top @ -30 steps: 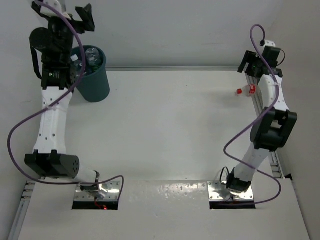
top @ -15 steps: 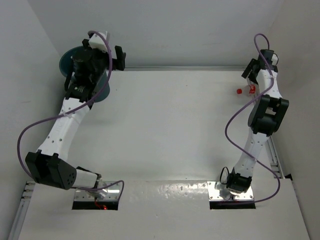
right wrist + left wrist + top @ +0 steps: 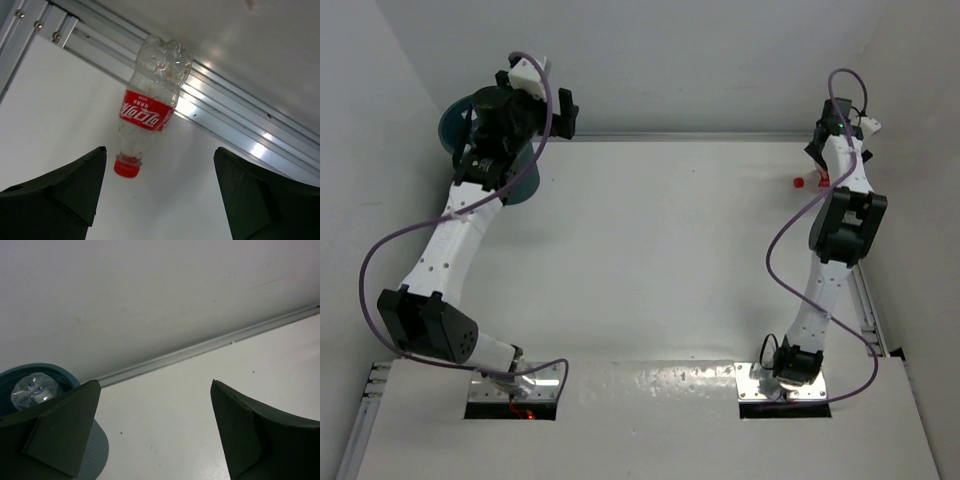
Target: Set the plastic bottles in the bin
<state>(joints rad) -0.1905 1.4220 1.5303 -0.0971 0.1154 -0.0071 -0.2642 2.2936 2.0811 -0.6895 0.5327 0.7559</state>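
Already at least two clear plastic bottles lie inside the bin (image 3: 60, 371). In the left wrist view only a crinkled, shiny part of one shows over the teal rim. The bin stands on the table (image 3: 670, 250) in the far left corner, close to the white back wall (image 3: 150, 290). The left claw (image 3: 155, 385) hangs just beside the bin, on its right side, with both fingers spread wide and nothing between them. In the top view the left arm (image 3: 440, 250) covers a large part of the bin.

At the far right edge of the table lies another one, the red-label bottle (image 3: 150, 107). It is clear and crumpled, has a red cap, and its body rests against the aluminium rail (image 3: 225, 125). The right claw (image 3: 160, 151) is pointed at it, with the fingers wide apart and not touching it. The cap end is the one nearer to the claw.
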